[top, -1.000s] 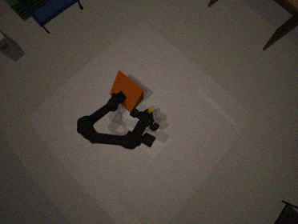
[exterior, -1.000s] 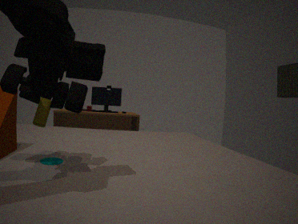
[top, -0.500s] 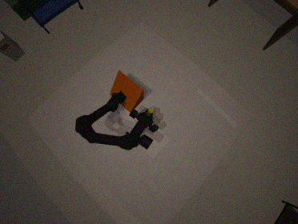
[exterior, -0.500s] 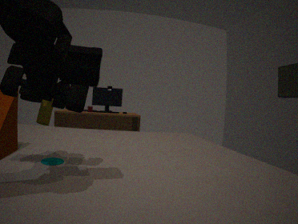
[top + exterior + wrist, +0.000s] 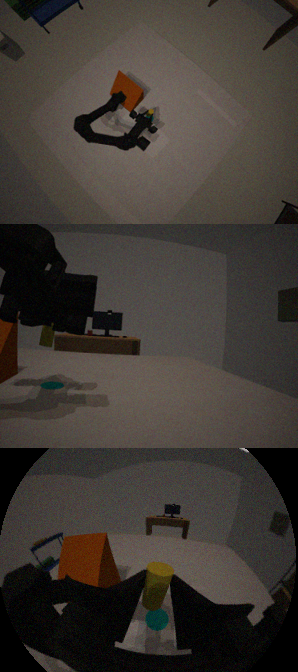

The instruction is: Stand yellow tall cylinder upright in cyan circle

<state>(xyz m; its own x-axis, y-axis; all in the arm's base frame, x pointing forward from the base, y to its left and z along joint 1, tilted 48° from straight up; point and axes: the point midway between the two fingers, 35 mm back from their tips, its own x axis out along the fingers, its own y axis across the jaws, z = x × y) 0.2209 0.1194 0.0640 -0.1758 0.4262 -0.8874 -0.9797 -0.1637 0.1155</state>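
The yellow tall cylinder (image 5: 151,111) (image 5: 47,336) (image 5: 157,585) is off the floor, close to upright with a slight tilt in the exterior view. My gripper (image 5: 148,115) (image 5: 158,575) is shut on it, with a finger on each side in the wrist view. The cyan circle (image 5: 52,385) (image 5: 157,619) lies flat on the floor, below the raised cylinder, with a gap of air between them. In the top view the circle is mostly hidden under the gripper and cylinder. In the exterior view the fingertips are hard to make out against the dark arm.
An orange wedge-shaped block (image 5: 127,91) (image 5: 8,350) (image 5: 85,559) stands beside the arm, left of the circle in the wrist view. A desk (image 5: 97,345) (image 5: 167,522) with a monitor is in the far background. The arm's shadow falls around the circle.
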